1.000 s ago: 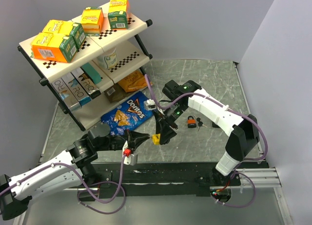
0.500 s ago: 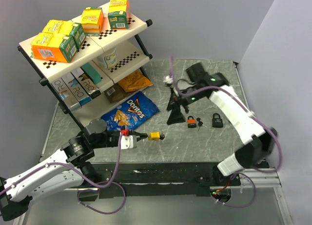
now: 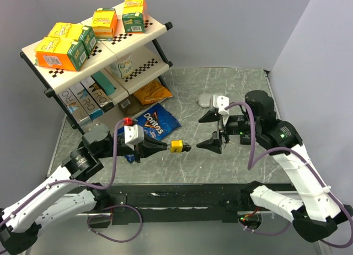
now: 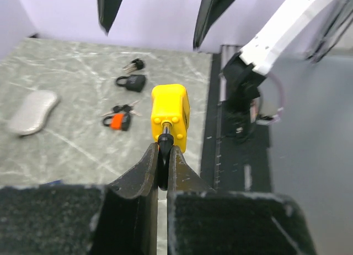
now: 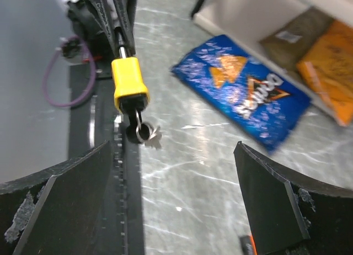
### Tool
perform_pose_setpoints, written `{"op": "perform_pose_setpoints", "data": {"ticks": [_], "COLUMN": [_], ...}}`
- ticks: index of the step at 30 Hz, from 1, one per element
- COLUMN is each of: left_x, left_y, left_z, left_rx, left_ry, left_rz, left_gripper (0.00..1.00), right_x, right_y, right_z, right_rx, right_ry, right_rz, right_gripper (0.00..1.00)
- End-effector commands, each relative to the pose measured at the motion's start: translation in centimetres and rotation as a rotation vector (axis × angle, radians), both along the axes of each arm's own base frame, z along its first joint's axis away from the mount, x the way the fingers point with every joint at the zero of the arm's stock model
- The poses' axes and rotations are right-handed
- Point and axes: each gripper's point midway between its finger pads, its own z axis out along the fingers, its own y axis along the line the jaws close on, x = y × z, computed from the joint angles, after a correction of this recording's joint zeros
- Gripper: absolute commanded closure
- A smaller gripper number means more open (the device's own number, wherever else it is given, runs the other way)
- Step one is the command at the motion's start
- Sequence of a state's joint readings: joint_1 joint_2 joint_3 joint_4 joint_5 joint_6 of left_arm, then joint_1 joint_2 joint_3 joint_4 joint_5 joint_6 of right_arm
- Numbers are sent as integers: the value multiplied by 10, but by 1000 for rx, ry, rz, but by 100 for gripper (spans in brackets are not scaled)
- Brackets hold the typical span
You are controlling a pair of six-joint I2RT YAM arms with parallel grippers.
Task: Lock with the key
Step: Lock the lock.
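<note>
My left gripper (image 4: pixel 162 151) is shut on the black shackle end of a yellow padlock (image 4: pixel 170 116), holding it out level above the table. In the top view the padlock (image 3: pixel 176 146) points at my right gripper (image 3: pixel 212 130), which stands a short way to its right. The key (image 5: pixel 140 132) hangs from the padlock's far end: a black head on a small metal ring, with a thin blade. In the right wrist view my right gripper (image 5: pixel 174 145) is open wide, holds nothing and is clear of the key.
An orange padlock (image 4: pixel 117 121) and a black padlock (image 4: pixel 132 81), each with small keys beside it, lie on the grey marble table (image 3: pixel 248 84). A grey oval object (image 3: pixel 206 100) lies farther back. A blue Doritos bag (image 3: pixel 150 127) lies by the shelf rack (image 3: pixel 99 62).
My right gripper has opened wide and drawn back to the right, away from the yellow padlock. My left gripper, still shut, has swung the padlock up.
</note>
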State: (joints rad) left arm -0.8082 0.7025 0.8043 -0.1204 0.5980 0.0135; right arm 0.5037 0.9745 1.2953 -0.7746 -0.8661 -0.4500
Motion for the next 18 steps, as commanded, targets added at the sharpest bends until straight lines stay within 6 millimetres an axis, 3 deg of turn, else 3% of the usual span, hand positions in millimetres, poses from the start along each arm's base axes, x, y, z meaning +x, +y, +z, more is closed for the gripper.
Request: {"op": "perform_pose_setpoints", "data": {"ticks": [1, 9, 18], "left_x": [-18, -9, -3], "left_y": [-3, -6, -11], "left_z": [46, 56, 57], "left_rx": [-128, -188, -202], "left_ry": [25, 72, 108], "left_rz": [-87, -51, -51], "left_gripper": [99, 99, 99], "right_x": [-12, -41, -50], "right_y": [13, 28, 44], "right_z": [-7, -12, -14], "right_rx": [23, 8, 6], "right_ry": [89, 112, 137], "right_rz": [66, 229, 314], "right_gripper": [1, 1, 5]}}
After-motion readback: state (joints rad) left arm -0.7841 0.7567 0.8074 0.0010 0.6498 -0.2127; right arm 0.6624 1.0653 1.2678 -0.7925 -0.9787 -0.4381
